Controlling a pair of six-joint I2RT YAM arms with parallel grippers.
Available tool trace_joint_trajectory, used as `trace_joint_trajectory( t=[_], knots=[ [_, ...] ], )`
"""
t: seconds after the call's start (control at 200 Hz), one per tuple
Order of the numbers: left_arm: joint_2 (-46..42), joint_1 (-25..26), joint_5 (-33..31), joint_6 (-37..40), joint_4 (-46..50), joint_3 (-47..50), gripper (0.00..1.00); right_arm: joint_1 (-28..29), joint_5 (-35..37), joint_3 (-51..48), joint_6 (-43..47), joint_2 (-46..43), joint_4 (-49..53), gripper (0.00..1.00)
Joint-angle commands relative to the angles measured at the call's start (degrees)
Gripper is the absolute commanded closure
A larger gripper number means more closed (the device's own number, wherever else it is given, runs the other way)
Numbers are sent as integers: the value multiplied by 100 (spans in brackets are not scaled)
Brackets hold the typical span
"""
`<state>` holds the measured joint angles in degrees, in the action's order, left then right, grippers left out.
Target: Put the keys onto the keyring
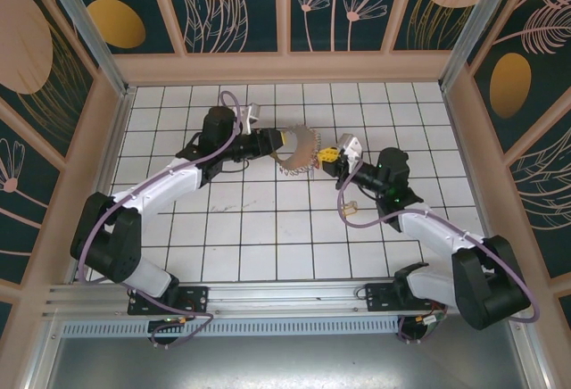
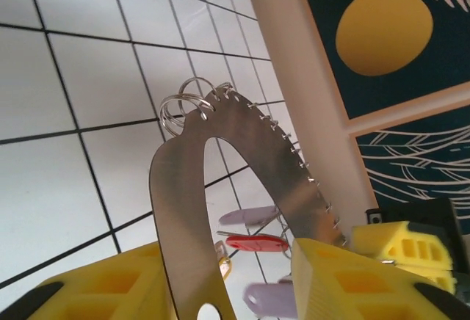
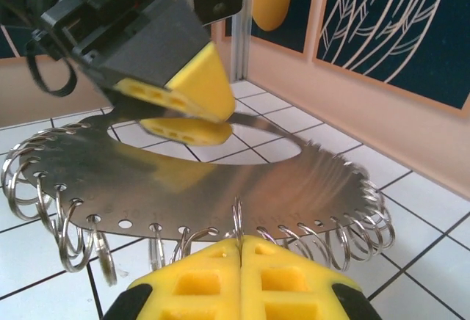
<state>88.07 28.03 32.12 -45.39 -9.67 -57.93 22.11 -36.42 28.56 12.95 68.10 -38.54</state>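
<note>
Steel, thin and stiff, the keyring (image 1: 299, 150) is being held above the counter (image 1: 268, 228): a rim loop (image 3: 236, 221) is being pinched by the closed right end effector (image 3: 241, 250), the band straddled by the open left end effector (image 3: 198, 118). Light keys (image 2: 257, 243) below are probably best taken by the red head.

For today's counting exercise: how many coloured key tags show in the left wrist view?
3: a pale purple tag, a red tag below it, a purple tag lowest; others may be hidden.
</note>
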Motion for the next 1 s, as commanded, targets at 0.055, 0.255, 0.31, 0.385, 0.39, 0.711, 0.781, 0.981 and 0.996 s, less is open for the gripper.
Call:
trace_joint_trajectory(
  t=[0.055,0.255,0.31,0.385,0.39,0.711,0.781,0.981,0.996],
  knots=[
    [28,7,-279,-143,-629,511,52,-64,72,409,111,198,506,100],
    [201,9,-356,-363,-1145,977,51,-96,169,578,6,556,770,100],
    [202,8,-480,-347,-1175,1119,50,-101,326,598,65,660,893,100],
    [167,2,-695,-314,-1219,1337,49,-93,452,616,220,794,1044,100],
    [167,6,-701,-313,-1229,1350,49,-88,447,616,236,802,1052,100],
    [-244,27,-1078,55,-1709,1655,55,102,425,487,1456,1003,1378,100],
    [-386,27,-1170,331,-1677,1615,57,292,425,446,1944,898,1481,100],
    [-662,27,-1190,959,-1730,1552,64,768,1072,-75,2604,555,935,100],
    [-653,27,-1146,980,-1737,1549,65,762,1080,-108,2559,537,889,100]
  ],
)
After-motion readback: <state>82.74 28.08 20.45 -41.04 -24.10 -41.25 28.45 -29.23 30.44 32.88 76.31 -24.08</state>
